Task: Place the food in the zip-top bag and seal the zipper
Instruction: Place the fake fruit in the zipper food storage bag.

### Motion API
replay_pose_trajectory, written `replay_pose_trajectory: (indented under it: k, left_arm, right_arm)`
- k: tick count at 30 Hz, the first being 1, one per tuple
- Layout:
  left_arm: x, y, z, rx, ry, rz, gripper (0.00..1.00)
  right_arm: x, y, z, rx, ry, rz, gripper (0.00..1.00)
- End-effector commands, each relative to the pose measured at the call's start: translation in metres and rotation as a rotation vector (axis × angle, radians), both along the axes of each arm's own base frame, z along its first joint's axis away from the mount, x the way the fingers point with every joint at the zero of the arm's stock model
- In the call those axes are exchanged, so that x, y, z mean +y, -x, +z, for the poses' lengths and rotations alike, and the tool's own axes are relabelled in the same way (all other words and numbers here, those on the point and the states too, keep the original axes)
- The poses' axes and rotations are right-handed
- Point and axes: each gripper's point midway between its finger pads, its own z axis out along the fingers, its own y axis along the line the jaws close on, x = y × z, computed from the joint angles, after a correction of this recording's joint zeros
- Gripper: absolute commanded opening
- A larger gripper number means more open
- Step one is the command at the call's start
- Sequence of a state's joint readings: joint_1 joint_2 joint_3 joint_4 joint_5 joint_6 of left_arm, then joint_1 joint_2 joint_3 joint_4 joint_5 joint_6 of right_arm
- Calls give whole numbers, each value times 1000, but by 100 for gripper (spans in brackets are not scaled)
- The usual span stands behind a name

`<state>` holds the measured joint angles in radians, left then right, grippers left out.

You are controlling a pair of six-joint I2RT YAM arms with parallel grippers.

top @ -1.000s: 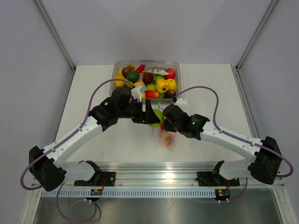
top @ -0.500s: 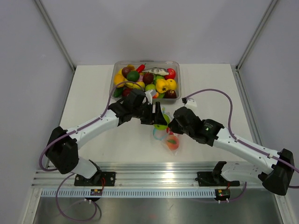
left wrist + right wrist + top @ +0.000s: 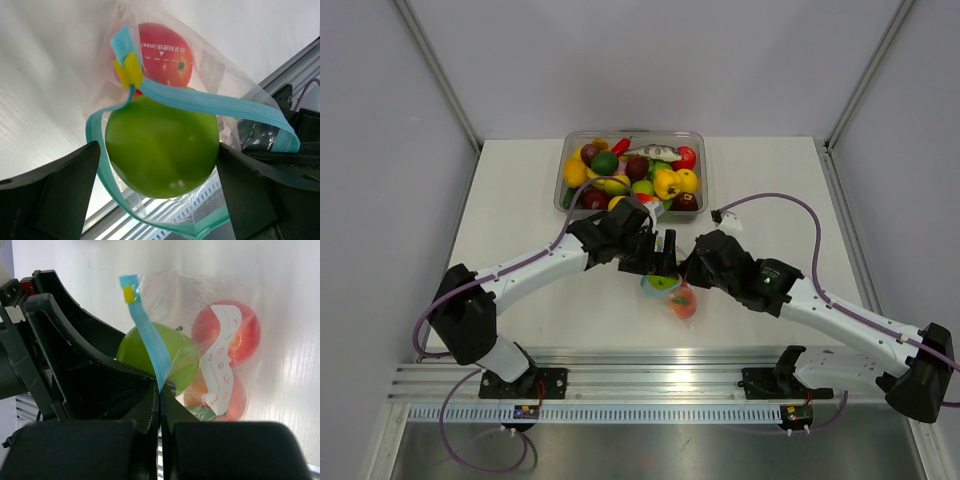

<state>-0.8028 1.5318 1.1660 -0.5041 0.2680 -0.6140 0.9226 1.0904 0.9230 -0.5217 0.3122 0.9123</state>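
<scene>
White print on the clear zip-top bag (image 3: 212,67) reads "(max)", then characters too fine to read, possibly Chinese, above a dashed line and small triangle. A white panel (image 3: 221,355) of tiny icons on the bag is illegible.

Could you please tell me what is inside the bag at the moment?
A red fruit lies deep in the bag; the green apple sits in its mouth. Another reddish piece shows, partly covered by the bag's label and the apple.
</scene>
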Motion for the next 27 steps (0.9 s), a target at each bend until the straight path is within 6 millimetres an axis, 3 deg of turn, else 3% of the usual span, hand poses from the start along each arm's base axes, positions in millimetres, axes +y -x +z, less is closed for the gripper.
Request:
replay_pose_trajectory:
  k: [1,7,11,14,17,21,22,23,24,27]
  left_arm:
    - [-16,-2,29,-80,29,-43,99]
    - [-9,11,65,-157,53,-106,99]
    - [-1,27,98,-218,111,-163,90]
    - [8,30,104,-239,106,-155,79]
    - [21,26,97,-265,62,-109,63]
    - [35,16,76,-284,-20,-40,54]
    - [36,13,65,-284,-36,-32,57]
    - [37,10,57,-282,-52,-16,75]
    - [37,9,51,-276,-61,-10,81]
    - [31,0,40,-290,-48,17,84]
  right_arm:
    - [11,-3,18,-35,-90,6,0]
    - [4,-2,7,-22,-56,-17,0]
    - [4,-3,4,-19,-45,-22,0]
    - [6,-4,3,-17,-39,-17,0]
    - [6,-3,4,-16,-38,-11,0]
    - [6,-1,7,-19,-42,9,0]
    - [7,0,11,-27,-52,18,0]
    - [8,1,12,-31,-59,29,0]
    - [9,3,13,-31,-64,36,0]
    - [8,6,14,-28,-65,56,0]
